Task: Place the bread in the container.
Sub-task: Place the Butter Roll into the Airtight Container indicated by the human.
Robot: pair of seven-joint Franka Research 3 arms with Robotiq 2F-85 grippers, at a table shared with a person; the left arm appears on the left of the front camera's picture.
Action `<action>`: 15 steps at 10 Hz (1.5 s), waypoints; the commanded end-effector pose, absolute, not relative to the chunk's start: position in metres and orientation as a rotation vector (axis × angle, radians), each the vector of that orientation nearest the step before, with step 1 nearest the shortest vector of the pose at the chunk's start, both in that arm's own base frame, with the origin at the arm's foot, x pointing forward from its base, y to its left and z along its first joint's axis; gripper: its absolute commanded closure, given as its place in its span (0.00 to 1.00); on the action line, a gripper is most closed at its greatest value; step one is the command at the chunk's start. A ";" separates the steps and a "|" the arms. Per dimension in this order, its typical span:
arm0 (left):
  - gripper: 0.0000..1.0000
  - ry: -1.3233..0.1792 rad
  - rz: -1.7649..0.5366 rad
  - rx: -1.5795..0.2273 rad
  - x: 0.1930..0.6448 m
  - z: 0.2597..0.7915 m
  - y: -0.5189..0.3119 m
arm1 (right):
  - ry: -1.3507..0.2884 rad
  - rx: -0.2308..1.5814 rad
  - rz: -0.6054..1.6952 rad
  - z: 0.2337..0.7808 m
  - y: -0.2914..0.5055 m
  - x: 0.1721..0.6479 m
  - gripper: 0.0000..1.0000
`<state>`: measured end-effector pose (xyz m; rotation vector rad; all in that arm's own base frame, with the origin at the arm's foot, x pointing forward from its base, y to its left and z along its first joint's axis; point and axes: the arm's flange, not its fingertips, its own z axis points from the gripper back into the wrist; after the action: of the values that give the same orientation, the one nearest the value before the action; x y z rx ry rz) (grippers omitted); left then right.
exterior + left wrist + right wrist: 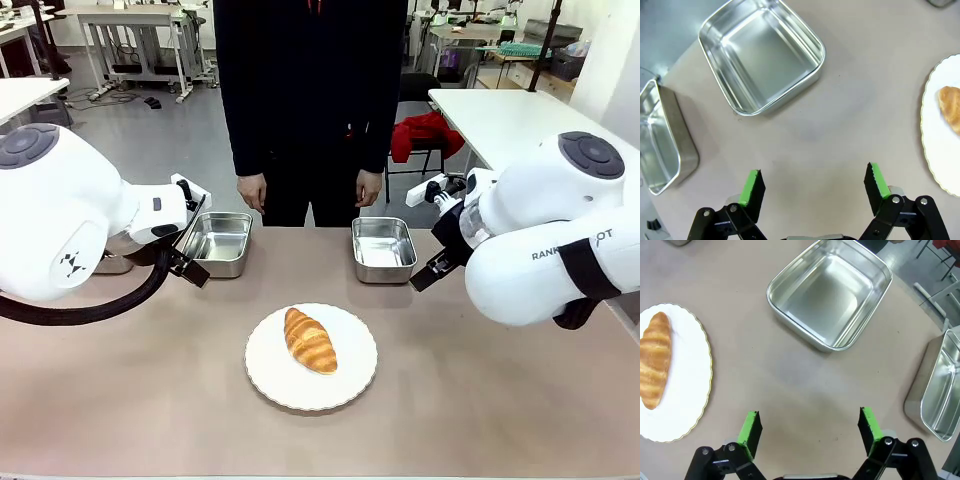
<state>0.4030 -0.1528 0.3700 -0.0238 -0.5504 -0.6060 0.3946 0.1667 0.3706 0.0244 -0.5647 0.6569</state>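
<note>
Front view is showing the bread [310, 340] lying on the white plate [350, 385], near middle of the table [480, 400]: golden-brown, ridged, glossy, tapering at both ends. Nothing is holding it, so the pick-up is likely not begun. The left gripper [815, 182] and right gripper [810, 427] are hanging wide open, empty, over bare table. Next, one should be closing gently across its middle, then carrying it to a far container, left pan [215, 267] or right pan [385, 273]; I cannot tell which.

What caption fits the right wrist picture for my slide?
Open right hand over the table: croissant on a white plate, empty steel pan ahead, second pan beside it.
</note>
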 end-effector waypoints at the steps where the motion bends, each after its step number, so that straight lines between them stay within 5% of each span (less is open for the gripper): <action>1: 0.00 -0.551 -0.604 -0.024 0.403 0.370 -0.152 | -0.565 0.025 0.656 0.371 0.167 0.395 0.00; 2: 0.00 -0.550 -0.606 -0.024 0.403 0.370 -0.153 | -0.565 0.024 0.657 0.371 0.167 0.395 0.00; 5: 0.00 -0.588 -0.631 -0.172 0.471 0.463 -0.103 | -0.668 0.062 0.698 0.489 0.127 0.453 0.00; 8: 0.00 -0.497 -0.795 -0.255 0.503 0.527 -0.026 | -0.708 0.192 0.717 0.557 0.027 0.463 0.00; 11: 0.00 -0.542 -1.129 -0.403 0.510 0.539 0.054 | -0.779 0.335 0.753 0.550 -0.063 0.456 0.00; 12: 0.00 -0.653 -1.078 -0.445 0.516 0.534 0.069 | -0.824 0.317 0.757 0.545 -0.071 0.452 0.00; 13: 0.00 -0.528 -1.018 -0.344 0.489 0.548 0.034 | -0.773 0.277 0.700 0.563 -0.054 0.448 0.00; 15: 0.00 -0.528 -1.018 -0.344 0.489 0.548 0.034 | -0.773 0.277 0.700 0.563 -0.054 0.448 0.00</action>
<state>0.4961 0.0432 0.5436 -0.3584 -0.5458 -1.0452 0.4467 -0.0596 0.5565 0.2760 -0.7760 0.7240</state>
